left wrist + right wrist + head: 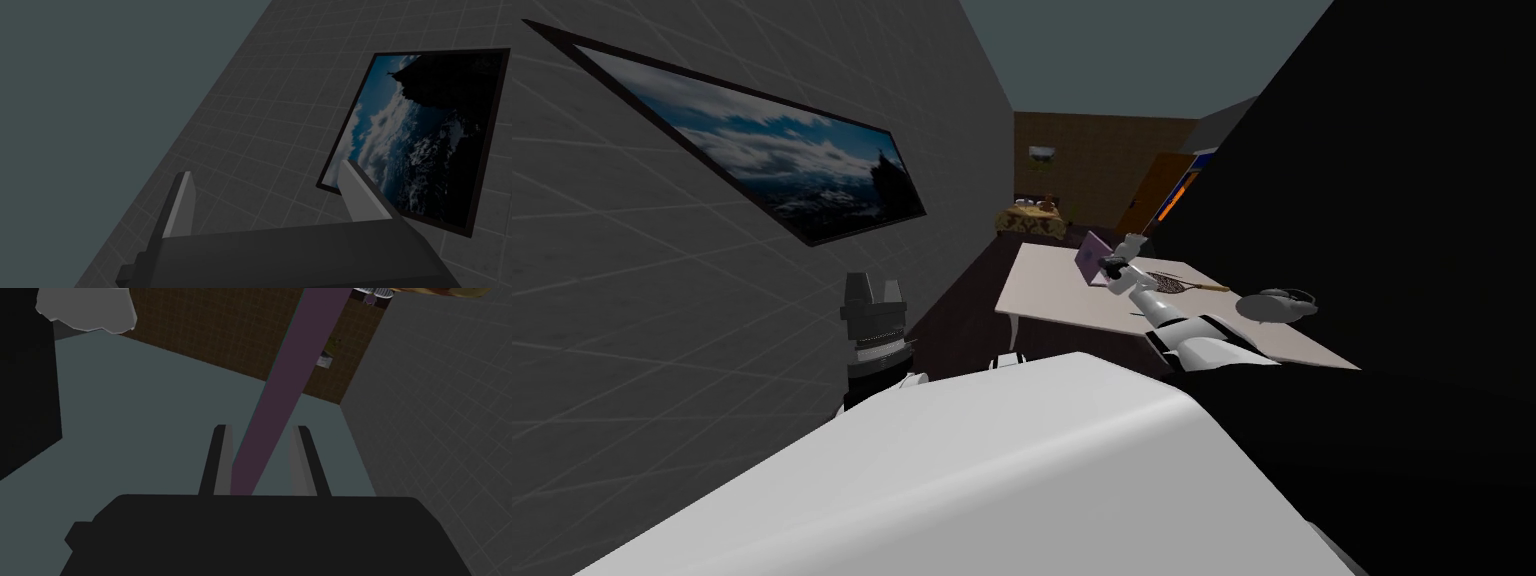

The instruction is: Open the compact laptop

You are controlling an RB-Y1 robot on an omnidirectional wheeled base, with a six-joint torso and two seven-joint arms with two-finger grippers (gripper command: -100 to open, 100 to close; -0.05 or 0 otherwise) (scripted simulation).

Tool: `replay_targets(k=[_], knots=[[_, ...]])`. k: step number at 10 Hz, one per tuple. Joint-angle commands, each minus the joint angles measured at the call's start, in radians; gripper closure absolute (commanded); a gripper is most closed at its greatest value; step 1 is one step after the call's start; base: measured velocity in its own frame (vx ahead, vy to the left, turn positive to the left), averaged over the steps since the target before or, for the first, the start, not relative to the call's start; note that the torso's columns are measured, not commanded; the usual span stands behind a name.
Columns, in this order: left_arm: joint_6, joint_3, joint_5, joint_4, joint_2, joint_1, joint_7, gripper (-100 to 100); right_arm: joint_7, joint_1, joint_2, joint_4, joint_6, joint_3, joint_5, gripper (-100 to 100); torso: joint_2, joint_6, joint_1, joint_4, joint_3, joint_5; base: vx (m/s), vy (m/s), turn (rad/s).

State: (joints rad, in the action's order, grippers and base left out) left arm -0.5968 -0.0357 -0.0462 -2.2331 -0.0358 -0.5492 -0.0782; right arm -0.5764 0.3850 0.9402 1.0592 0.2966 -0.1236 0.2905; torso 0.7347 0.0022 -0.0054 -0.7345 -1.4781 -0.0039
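Lifting of the lid is judged to be the step in hand. Item: compact laptop, purple, placed at the far left part of a pale table, its lid seen raised at a slant off the tabletop. Item: right gripper, reached out over the table to the laptop, fingers drawn narrow with the lid's purple slab caught between them; the slab is seen crossing the gap aslant, so that contact on both fingers is likely but not plainly shown. Item: left gripper, held up beside the left-hand wall, fingers spread wide, nothing between them. Other items on the table: a racket just beyond the right forearm, and a grey rounded vessel further right, both well apart from the laptop. Progress is judged partial: the lid is up, though how far cannot be told. The next move calls for the held edge to be swung further back in an arc about the hinge, with the grip not tightened and the base not dragged across the table.
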Motion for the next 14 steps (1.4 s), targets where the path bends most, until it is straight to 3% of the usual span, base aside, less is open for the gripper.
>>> replay_targets(k=[1,6,8,11,14], knots=[[0.0,0.0,0.0,0.0,0.0,0.0,0.0,0,0.049,-0.032,0.0,-0.01,-0.033,0.016,-0.065,100,0.0,0.0,-0.002,0.001,0.0,-0.001,-0.006,-0.079,0.021],[0.0,0.0,0.0,0.0,0.0,0.0,0.0,0,0.136,-0.075,-0.003,-0.04,-0.104,0.049,-0.176,100,-0.004,0.003,-0.009,0.004,-0.003,-0.006,-0.005,-0.061,0.012],[0.0,0.0,0.0,0.0,0.0,0.0,0.0,0,0.133,-0.063,0.003,-0.027,-0.105,0.053,-0.172,100,-0.003,0.002,-0.006,0.005,-0.002,-0.006,-0.003,-0.038,-0.012],[0.0,0.0,0.0,0.0,0.0,0.0,0.0,0,0.203,-0.11,-0.037,-0.06,-0.175,0.088,-0.222,100,-0.004,-0.004,-0.001,0.005,-0.002,-0.005,0.0,-0.085,0.031],[0.0,0.0,0.0,0.0,0.0,0.0,0.0,0,0.203,-0.11,-0.037,-0.06,-0.175,0.088,-0.222,100,-0.006,-0.005,0.003,0.007,-0.004,-0.005,-0.006,-0.023,-0.004]])
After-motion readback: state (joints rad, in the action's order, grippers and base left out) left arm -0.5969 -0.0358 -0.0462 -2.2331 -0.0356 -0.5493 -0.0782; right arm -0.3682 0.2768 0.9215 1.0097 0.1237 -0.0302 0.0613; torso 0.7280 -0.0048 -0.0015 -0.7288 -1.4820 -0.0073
